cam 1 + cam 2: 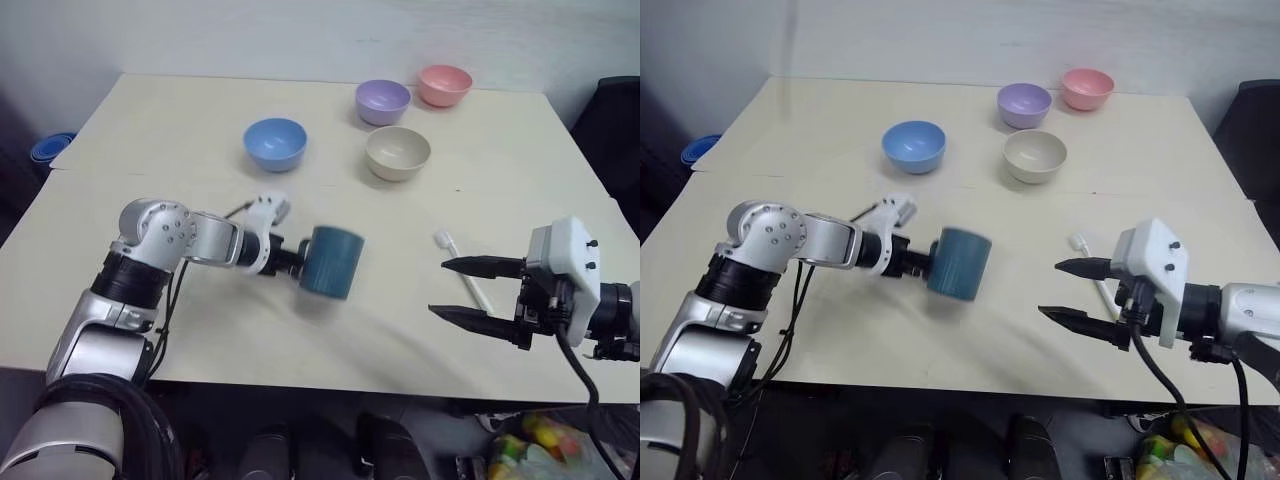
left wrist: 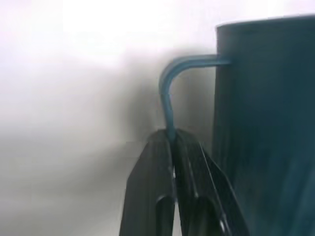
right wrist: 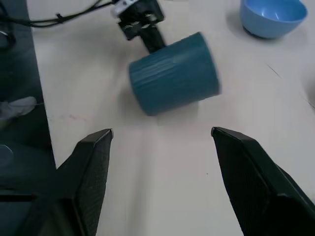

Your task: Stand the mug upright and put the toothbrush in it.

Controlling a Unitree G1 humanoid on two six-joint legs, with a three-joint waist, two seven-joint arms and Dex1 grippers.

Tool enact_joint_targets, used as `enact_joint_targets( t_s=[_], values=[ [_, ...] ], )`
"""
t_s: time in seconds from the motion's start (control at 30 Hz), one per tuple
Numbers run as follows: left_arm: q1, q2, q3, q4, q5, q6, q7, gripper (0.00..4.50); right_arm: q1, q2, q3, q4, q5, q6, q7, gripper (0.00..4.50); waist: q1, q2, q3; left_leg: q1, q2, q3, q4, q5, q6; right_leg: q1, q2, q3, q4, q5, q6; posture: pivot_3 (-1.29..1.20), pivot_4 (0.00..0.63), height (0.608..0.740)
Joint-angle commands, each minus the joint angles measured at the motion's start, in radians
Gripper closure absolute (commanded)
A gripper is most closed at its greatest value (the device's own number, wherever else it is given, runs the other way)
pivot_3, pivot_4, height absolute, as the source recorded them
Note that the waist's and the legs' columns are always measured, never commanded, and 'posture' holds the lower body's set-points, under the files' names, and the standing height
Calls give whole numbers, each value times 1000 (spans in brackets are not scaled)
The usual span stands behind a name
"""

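Mug [image 1: 330,262] hangs tilted above the table, its handle pinched in the closed left gripper [image 1: 292,262], its mouth hidden. Toothbrush [image 1: 462,272] lies on the right half of the table, partly covered by the wide-spread right gripper [image 1: 456,289].

The mug [image 1: 330,262] looks motion-blurred; the right pincer [image 1: 458,289] hides the toothbrush's [image 1: 462,271] handle end

I'm gripping the mug [image 1: 330,262] by its handle with my left gripper [image 1: 293,262], tilted above the table [image 1: 150,130]; my right gripper [image 1: 450,288] is hovering spread beside the toothbrush [image 1: 462,270].
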Motion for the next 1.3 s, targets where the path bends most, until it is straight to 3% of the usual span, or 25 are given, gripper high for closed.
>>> enact_joint_targets(
  t_s=[0.03, 0.23, 0.4, 0.63, 0.83, 0.97, 1.13, 1.23, 1.3],
  values=[
    [66, -24, 85, -105, 247, -416, -132, 4500, -49, 5, -13, 27, 112, 23, -26, 34, -1, 0, 0, 0, 0, 0, 0, 0, 0, 0, 0, 0, 0, 0, 0, 0, 150, 740],
    [226, -152, 41, -123, 665, -944, -143, 4500, -232, 78, 95, 106, 215, 34, -169, 34, -2, 0, 0, 0, 0, 2, -1, 0, 0, 0, 0, 0, -1, 0, 1, 0, 150, 740],
    [349, -267, 21, -65, 859, -1132, -109, 4500, -290, 97, 133, 135, 246, 56, -213, 34, 12, 0, 0, -2, 0, 3, 0, 0, 1, 0, -1, -2, -3, 1, 2, 0, 150, 740],
    [413, -364, 49, 42, 971, -1231, -105, 4500, -275, 77, 136, 153, 219, 70, -206, 34, 26, 0, 0, -4, 1, 2, 4, -1, 3, 0, -2, -2, -2, 2, 3, 0, 150, 740],
    [471, -371, 90, 44, 988, -1241, -149, 4500, -239, 60, 136, 165, 182, 69, -179, 34, 23, 0, 0, -3, 3, 1, 5, -2, 5, 0, -3, -1, -2, 3, 4, 0, 150, 740],
    [521, -349, 125, 4, 975, -1213, -181, 3666, -239, 64, 138, 182, 174, 70, -176, 0, 21, 0, 0, -3, 4, 1, 5, -2, 5, 0, -3, -1, -2, 3, 4, 0, 150, 740],
    [592, -305, 164, -143, 958, -1152, -242, 2211, -222, 75, 151, 208, 130, 57, -162, 0, 21, 0, 0, -3, 5, 1, 5, -2, 5, 0, -3, -1, -2, 3, 4, 0, 150, 740],
    [649, -250, 187, -261, 951, -1078, -284, 1251, -210, 97, 164, 231, 100, 47, -161, 0, 20, 0, 0, -3, 5, 1, 5, -2, 5, 0, -3, -1, -2, 3, 4, 0, 150, 740],
    [700, -151, 256, -420, 836, -928, -375, 795, -203, 118, 189, 251, 44, 35, -191, 0, 17, 0, 0, -3, 5, 1, 4, -3, 5, 0, -3, -1, -2, 3, 4, 0, 150, 740]
  ],
)
